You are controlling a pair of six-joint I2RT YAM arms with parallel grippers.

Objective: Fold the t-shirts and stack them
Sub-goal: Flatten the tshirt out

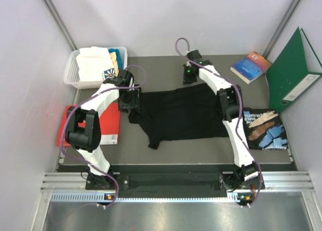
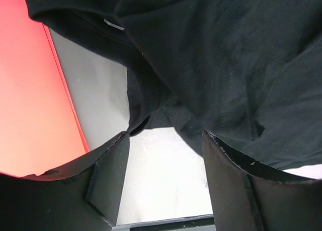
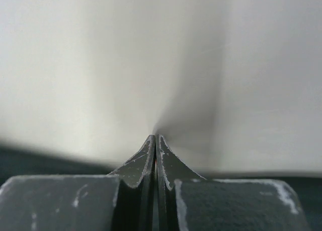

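Top external view: a large plain black cloth t-shirt (image 1: 183, 115) lies spread on the grey counter (image 1: 156, 75). The left hand (image 2: 166, 138) sits at its left edge, fingers apart and empty, cloth just beyond the tips. The right hand (image 3: 155, 139), pressed together and empty, is near the far edge.

Bare table (image 2: 161, 175) lies free between the jaws of my left gripper (image 2: 166, 138); the black shirt (image 2: 226, 65) blocks ahead, the red book (image 2: 35, 90) hems my left.
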